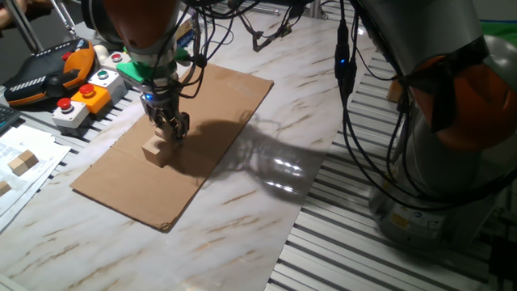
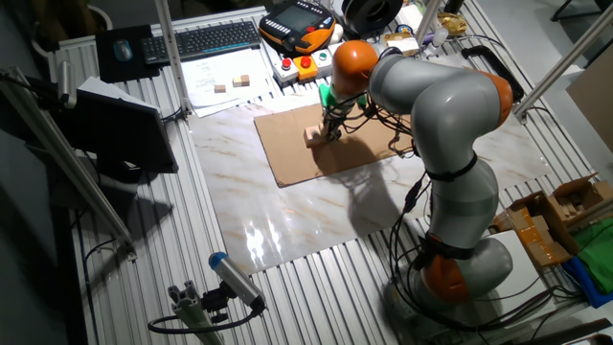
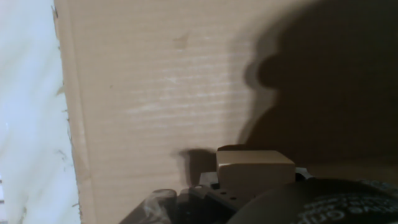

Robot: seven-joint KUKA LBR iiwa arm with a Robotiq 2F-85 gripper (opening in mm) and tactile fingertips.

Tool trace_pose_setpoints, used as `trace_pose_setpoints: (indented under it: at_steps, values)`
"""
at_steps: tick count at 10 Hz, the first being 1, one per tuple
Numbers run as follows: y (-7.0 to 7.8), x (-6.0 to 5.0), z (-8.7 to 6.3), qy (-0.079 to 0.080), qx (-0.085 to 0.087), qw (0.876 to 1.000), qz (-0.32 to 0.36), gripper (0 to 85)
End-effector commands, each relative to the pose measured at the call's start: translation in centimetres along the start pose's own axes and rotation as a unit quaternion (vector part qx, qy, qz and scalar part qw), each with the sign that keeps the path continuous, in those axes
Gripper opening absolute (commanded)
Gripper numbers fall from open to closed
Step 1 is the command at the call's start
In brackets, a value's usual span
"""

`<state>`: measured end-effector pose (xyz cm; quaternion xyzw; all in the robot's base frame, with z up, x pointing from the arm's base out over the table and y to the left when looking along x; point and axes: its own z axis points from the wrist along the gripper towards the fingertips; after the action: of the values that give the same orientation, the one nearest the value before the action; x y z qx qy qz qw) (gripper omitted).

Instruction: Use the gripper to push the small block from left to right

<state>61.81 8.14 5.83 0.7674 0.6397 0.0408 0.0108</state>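
One fixed view: I see my pincer [image 1: 171,127] low over the cardboard sheet [image 1: 186,137], its dark fingers right against the small block [image 1: 157,150], blue light glowing above them.
Tabletop: pale marbled slab [image 1: 266,218], glossy, with bright glare patches; ribbed metal slats run around it.
Cardboard sheet: lies flat on the slab, matt and plain, and I judge it will let the block slide evenly. Most of it is bare, so the push has room.
Surroundings: button boxes [image 1: 81,97] and an orange-and-black pendant [image 1: 44,73] sit beyond the sheet's far corner; three spare wooden cubes [image 2: 230,84] rest on papers near a keyboard [image 2: 206,40]. All well apart from the block.
My arm: bulky grey and orange body [image 2: 441,115], cables hanging near the wrist.
Pincer state: most likely closed on the small block, the fingers parted by its width.
Small block: on the cardboard sheet, toward its middle, touching my fingertips; the hand view shows it between the fingers, partly in shadow.
Step in hand: I judge the push is underway or about to start.
Doing it well: stay low, press the block's face centrally so it does not spin, move steadily, keep it on the cardboard.
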Motion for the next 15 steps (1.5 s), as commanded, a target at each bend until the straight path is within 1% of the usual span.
trace_pose_setpoints:
  at_steps: [1,2,3,4,5,8,10,11,13,15]
  values:
    - [0.0,0.0,0.0,-0.004,0.0,1.0,-0.01,1.0]
    - [0.0,0.0,0.0,-0.006,0.003,1.0,-0.026,1.0]
    - [0.0,0.0,0.0,-0.001,0.01,0.999,-0.043,1.0]
    - [0.0,0.0,0.0,0.002,0.011,0.999,-0.049,1.0]
    - [0.0,0.1,0.0,0.0,0.011,0.999,-0.05,1.0]
    - [0.0,1.5,-0.5,-0.004,0.015,0.999,-0.033,1.0]
    - [-0.1,2.2,-0.7,-0.004,0.016,0.999,-0.03,1.0]
    - [-0.2,2.6,-0.5,0.0,0.016,0.999,-0.029,1.0]
    - [-0.5,3.2,-0.1,0.002,0.015,1.0,-0.027,1.0]
    - [-0.6,3.7,-0.1,0.003,0.015,0.999,-0.035,1.0]
